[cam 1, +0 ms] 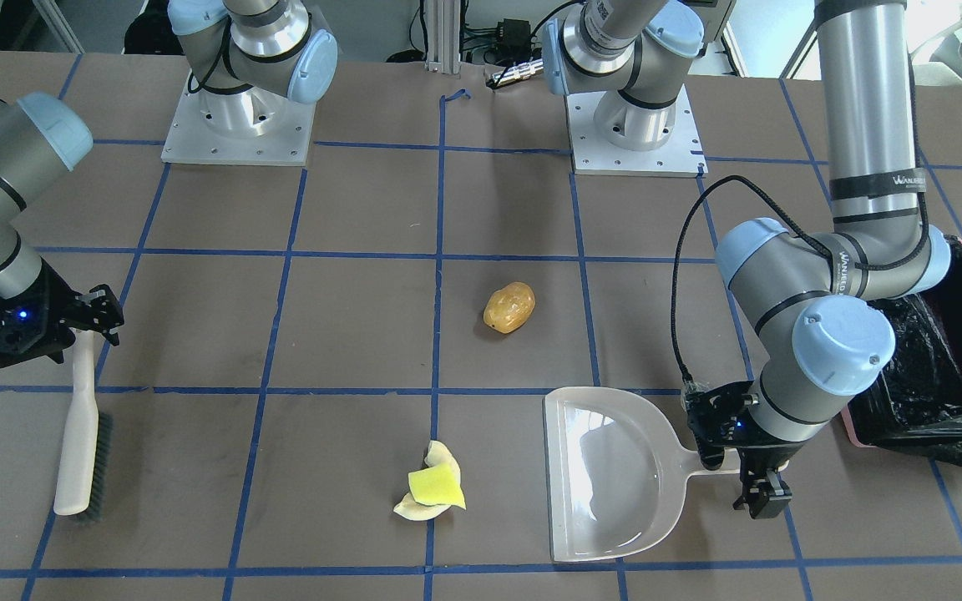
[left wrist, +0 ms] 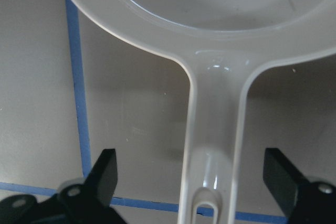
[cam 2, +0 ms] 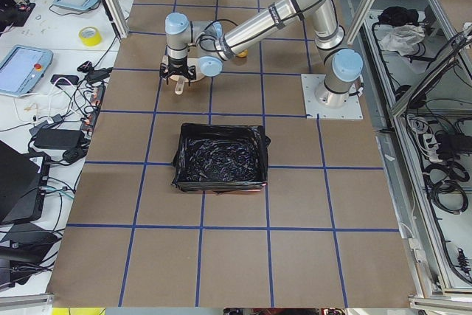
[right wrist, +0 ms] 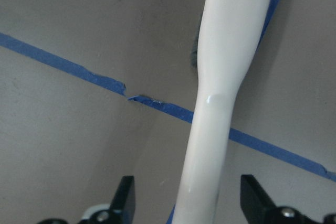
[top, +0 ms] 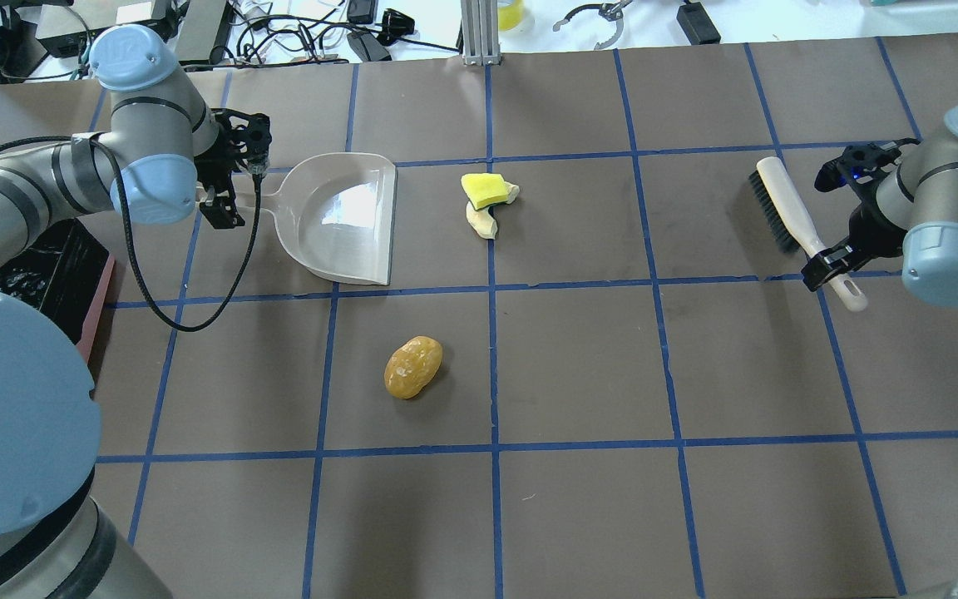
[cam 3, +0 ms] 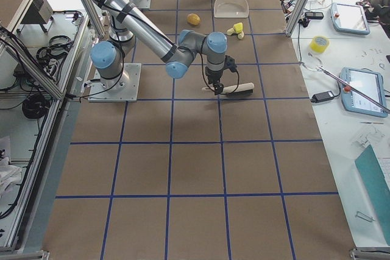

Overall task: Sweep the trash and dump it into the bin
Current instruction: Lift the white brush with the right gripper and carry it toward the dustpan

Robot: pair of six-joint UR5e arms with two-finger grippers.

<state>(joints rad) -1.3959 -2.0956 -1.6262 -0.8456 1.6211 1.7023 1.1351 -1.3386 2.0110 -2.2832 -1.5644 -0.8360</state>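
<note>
The trash lies on the brown table: a golden-brown potato-like lump point(cam 1: 508, 307) point(top: 412, 366), and a yellow sponge piece point(cam 1: 435, 487) point(top: 483, 190) resting on pale cream peel scraps point(top: 483, 223). My left gripper point(top: 238, 179) point(left wrist: 191, 182) is open, with its fingers on either side of the beige dustpan's handle point(left wrist: 215, 145) and not touching it. My right gripper point(top: 824, 225) point(right wrist: 191, 203) is open and straddles the white brush handle point(right wrist: 226, 77). The bin point(cam 1: 940, 367) point(cam 2: 221, 156), pink with a black bag, stands beside my left arm.
The dustpan point(cam 1: 615, 476) lies flat with its open mouth toward the sponge. The brush point(top: 778, 208) lies flat on the table near my right arm. Blue tape lines grid the table. Cables and tools lie beyond the far edge.
</note>
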